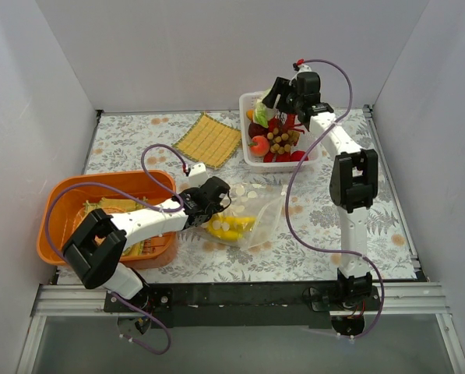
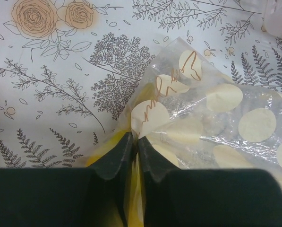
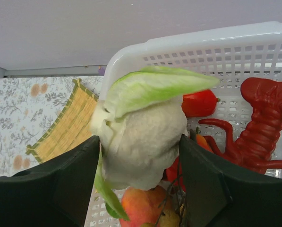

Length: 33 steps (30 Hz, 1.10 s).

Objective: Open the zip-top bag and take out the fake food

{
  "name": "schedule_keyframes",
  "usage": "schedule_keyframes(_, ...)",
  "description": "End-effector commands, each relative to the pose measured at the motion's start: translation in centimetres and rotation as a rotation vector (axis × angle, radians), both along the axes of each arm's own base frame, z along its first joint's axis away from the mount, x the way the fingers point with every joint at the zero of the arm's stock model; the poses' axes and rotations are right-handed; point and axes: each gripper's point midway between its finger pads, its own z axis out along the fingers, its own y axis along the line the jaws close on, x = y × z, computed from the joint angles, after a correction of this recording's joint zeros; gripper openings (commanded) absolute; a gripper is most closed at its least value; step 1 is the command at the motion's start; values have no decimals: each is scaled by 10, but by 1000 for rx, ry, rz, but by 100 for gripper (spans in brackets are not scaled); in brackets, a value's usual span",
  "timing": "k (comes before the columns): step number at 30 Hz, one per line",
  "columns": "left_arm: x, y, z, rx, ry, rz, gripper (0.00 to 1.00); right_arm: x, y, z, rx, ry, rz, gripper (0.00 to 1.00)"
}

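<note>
The zip-top bag (image 1: pixel 257 212), clear with white dots, lies on the table with a yellow banana bunch (image 1: pixel 230 227) inside. My left gripper (image 1: pixel 220 204) is shut on the bag's edge; in the left wrist view its jaws (image 2: pixel 136 142) pinch the plastic (image 2: pixel 211 109), with yellow showing beneath (image 2: pixel 105 142). My right gripper (image 1: pixel 267 105) has its jaws wide around the green-white leafy vegetable (image 3: pixel 141 94) and holds it above the white basket (image 3: pixel 254 52). A red-orange fruit (image 3: pixel 143 208) and a brownish grape bunch (image 1: pixel 281 139) lie in the basket.
The white basket (image 1: pixel 246 160) also holds a red toy lobster (image 3: pixel 263 123). A woven yellow mat (image 1: pixel 209 140) lies left of it. An orange tub (image 1: pixel 68 202) stands at the left beside my left arm. White walls enclose the table.
</note>
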Motion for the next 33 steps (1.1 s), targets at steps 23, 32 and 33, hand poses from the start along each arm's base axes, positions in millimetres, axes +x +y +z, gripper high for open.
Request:
schedule_keyframes(23,-7,-5,48,-116,-41,-24,38,-337,-34,31,213,70,172,20)
schedule_keyframes(32,-21,6,41,-135,9,34,34,-399,-16,-32,278,158,279,17)
schedule_keyframes(33,-21,7,38,-122,17,41,36,-399,-13,-34,284,153,289,16)
